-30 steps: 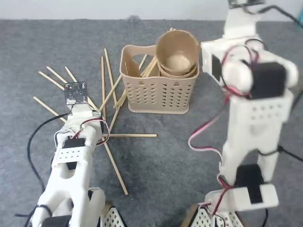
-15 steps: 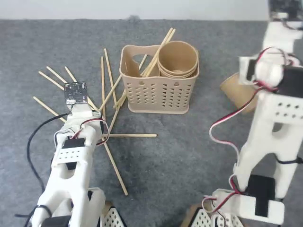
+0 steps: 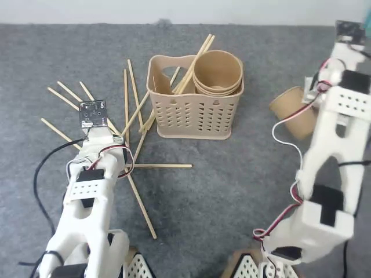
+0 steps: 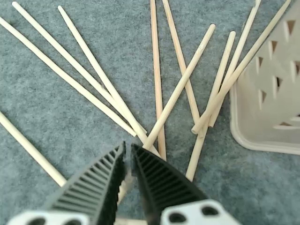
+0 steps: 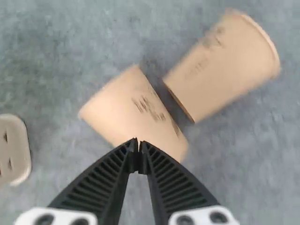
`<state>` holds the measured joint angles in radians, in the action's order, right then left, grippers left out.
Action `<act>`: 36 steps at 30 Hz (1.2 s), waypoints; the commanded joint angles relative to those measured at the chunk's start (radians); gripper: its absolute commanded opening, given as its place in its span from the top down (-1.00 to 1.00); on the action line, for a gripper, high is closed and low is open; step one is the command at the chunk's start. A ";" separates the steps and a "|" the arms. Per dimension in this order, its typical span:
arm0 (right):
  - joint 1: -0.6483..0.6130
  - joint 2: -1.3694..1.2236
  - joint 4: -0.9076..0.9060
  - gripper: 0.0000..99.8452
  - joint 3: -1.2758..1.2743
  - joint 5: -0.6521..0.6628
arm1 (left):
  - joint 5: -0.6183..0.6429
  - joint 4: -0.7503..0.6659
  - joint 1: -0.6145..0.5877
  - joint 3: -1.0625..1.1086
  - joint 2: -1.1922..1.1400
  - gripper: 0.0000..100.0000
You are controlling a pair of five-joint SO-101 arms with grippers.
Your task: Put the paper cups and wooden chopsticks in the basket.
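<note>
While the right gripper [image 5: 138, 149] is hovering with its jaws pressed together and empty just above two paper cups lying on their sides, one cup [image 5: 133, 115] right under the tips and the other cup [image 5: 225, 65] just beside it, the left gripper [image 4: 127, 157] is sitting with jaws almost touching, nothing between them, over the loose chopsticks [image 4: 179, 87]. Seen from the high view, those sticks are lying fanned and crossing at nine o'clock of the basket [image 3: 194, 119]; a fallen cup is showing at three o'clock of it, partly behind the right arm. Stacked cups [image 3: 217, 69] and a few sticks are already standing in the basket. Cups are looking light, thin-walled, easy to crush, likely rolling if nudged; pinching one wall at the open rim is seeming the safest hold, with the jaws opening first. Chopsticks are looking stiff, light and thin, lying flat, so gripping mid-length across an uncrossed stick is probably working best. Grey short-pile carpet [image 3: 232, 191] is covering the surface, giving some grip; a pale wall strip [image 3: 174, 10] is running along twelve o'clock.
</note>
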<state>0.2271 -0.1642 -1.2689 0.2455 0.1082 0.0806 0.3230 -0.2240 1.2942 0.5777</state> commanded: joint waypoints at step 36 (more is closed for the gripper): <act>0.041 -0.229 -0.122 0.98 0.078 0.219 | -0.002 -0.049 0.000 -0.041 -0.002 0.97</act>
<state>0.2225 -0.4388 -1.3272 0.2900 0.3046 0.0821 0.2984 -0.2240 1.2942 0.5777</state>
